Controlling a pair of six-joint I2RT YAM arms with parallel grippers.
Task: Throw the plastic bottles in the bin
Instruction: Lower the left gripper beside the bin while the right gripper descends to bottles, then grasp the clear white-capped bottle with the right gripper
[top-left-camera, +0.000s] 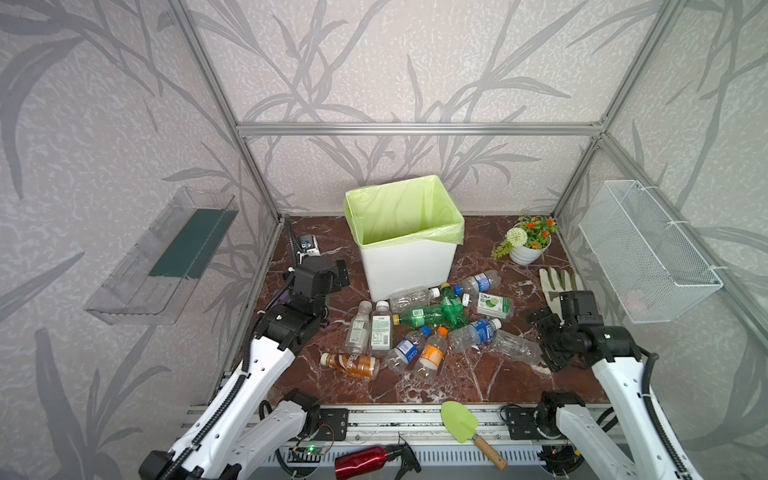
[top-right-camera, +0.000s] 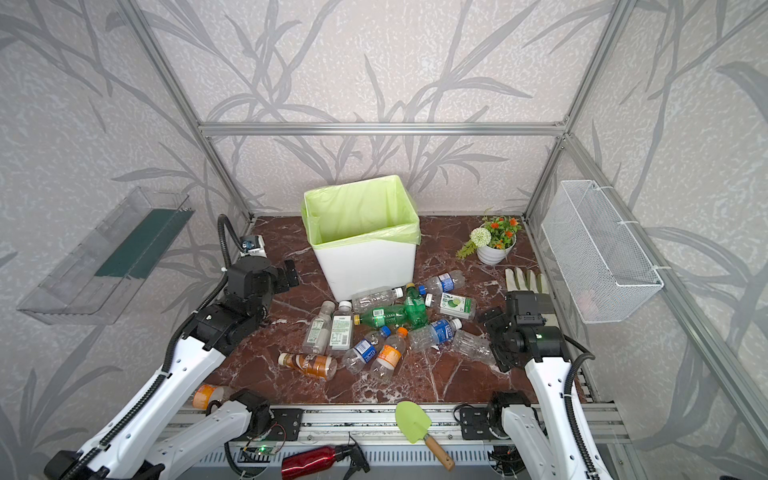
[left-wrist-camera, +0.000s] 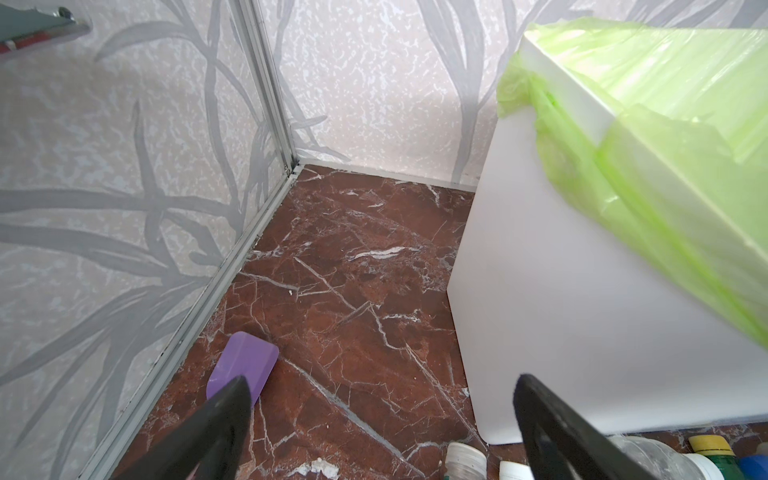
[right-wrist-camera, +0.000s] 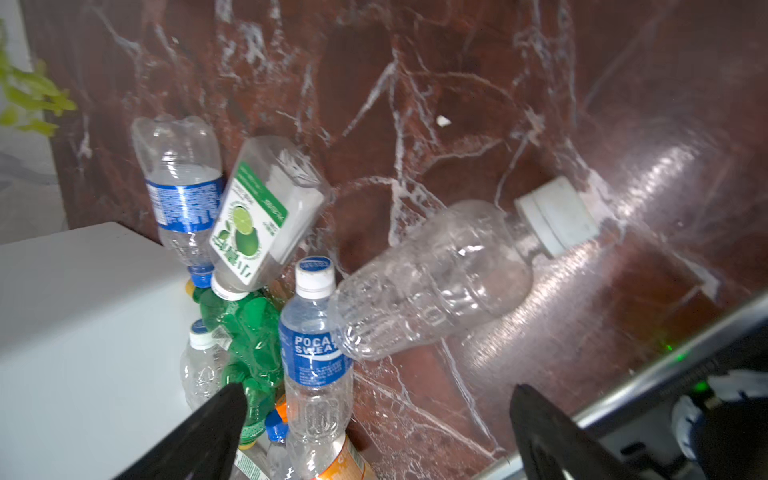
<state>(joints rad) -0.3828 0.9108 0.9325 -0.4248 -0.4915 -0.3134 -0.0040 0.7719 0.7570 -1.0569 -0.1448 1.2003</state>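
The bottles (top-left-camera: 419, 328) are heaped right in front of the bin (top-left-camera: 409, 266), none visibly inside. The left gripper (left-wrist-camera: 380, 384) beside the bin and the right gripper (right-wrist-camera: 376, 390) farther out front are both spread wide, empty. My worry: those slick, overlapping bottles will probably squirt sideways when pinched.

Bottles (top-left-camera: 419, 318) heaped just before bin (top-left-camera: 409, 266), nearest touching its front wall. Flower pot (top-left-camera: 524, 254) right of bin, glove (top-left-camera: 555, 282) right-front. Trowel (top-left-camera: 459, 419), spray bottle (top-left-camera: 361, 459) well before bin.

Bin (top-left-camera: 409, 266) white, liner light-green; table (top-left-camera: 478, 374) red-brown marble
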